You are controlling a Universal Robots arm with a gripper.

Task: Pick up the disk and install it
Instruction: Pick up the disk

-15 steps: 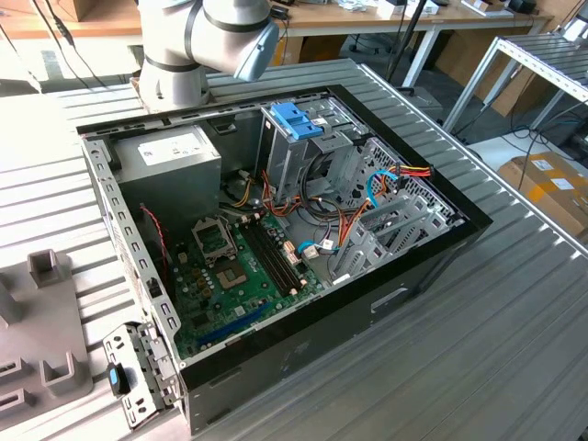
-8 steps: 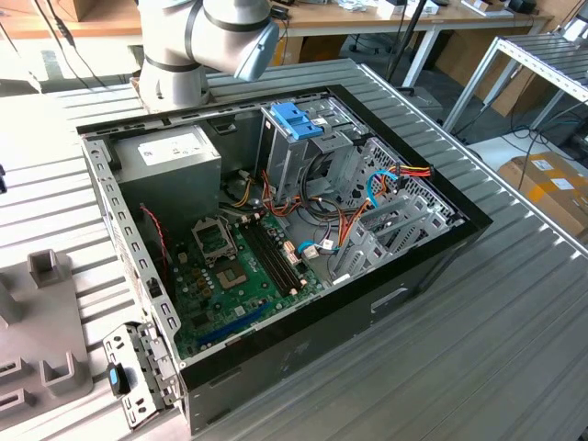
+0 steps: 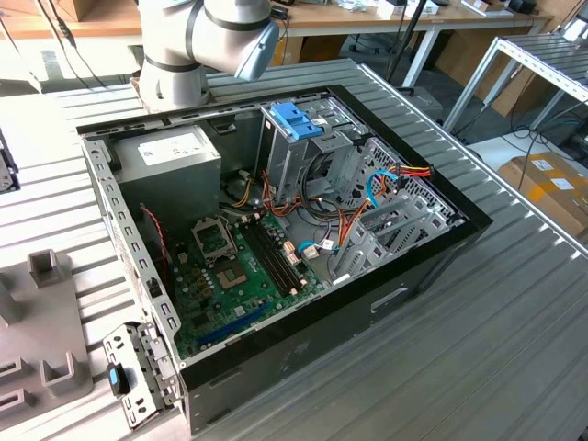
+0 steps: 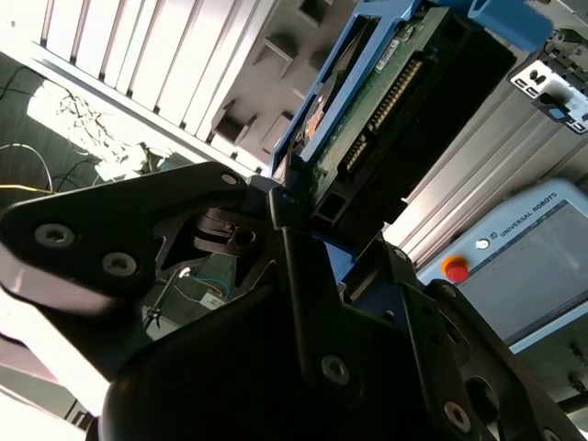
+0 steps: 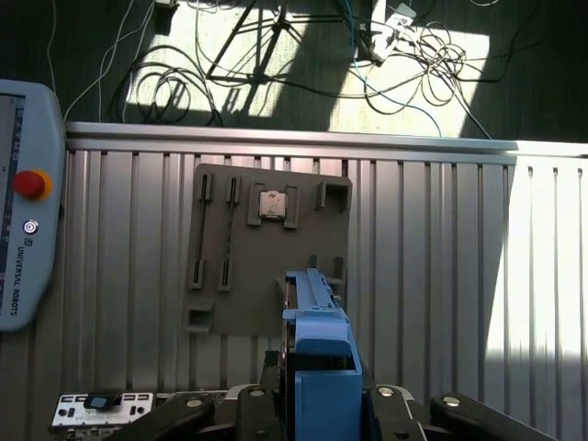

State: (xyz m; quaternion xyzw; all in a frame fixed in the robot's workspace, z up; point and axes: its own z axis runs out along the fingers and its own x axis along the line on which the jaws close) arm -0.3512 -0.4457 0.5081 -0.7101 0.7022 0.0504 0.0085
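My tool (image 5: 317,397) clenched on the disk (image 5: 309,294), above the grey tray (image 5: 230,266) on the counter (image 5: 441,276); likely stiff, dense, shock-fragile; grip blue rails (image 5: 326,367), not board (image 4: 372,92); in the exterior view, drive cage (image 3: 303,152) at one o'clock of motherboard (image 3: 234,266).

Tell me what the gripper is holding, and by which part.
The gripper is shut on the disk, clamped across one end at its blue rails; the rest juts out past it.
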